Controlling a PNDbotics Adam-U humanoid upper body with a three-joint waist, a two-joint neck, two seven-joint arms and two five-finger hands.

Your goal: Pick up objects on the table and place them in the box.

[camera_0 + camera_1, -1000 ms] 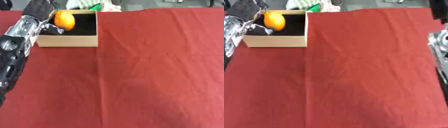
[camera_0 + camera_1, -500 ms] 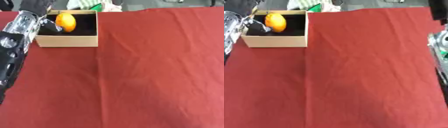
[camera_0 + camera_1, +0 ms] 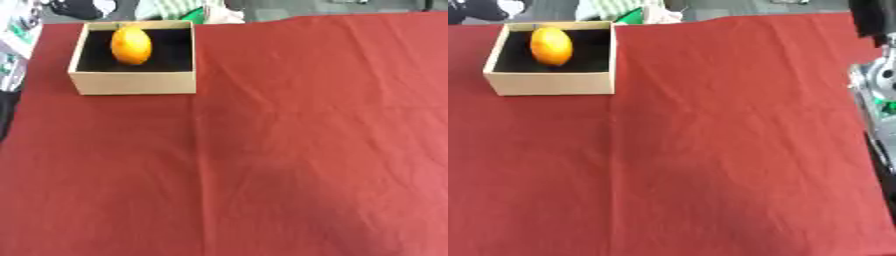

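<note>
Left eye view: red cloth (image 3: pixel 289 150) spread over the desk, softly creased, running bare in front of and to the right of the box (image 3: pixel 133 82); far edge of cloth just behind the box, with striped fabric (image 3: pixel 171 9) beyond it. Box rectangular, tan cardboard, black-lined, open-topped, holding one smooth oval orange fruit (image 3: pixel 130 45) toward its back wall. Left arm (image 3: pixel 16 45) only a sliver just left of the box, its hand out of view. Right arm (image 3: pixel 877 85) at the cloth's right edge, well apart from the box; cannot tell whether that hand is open or closed.
</note>
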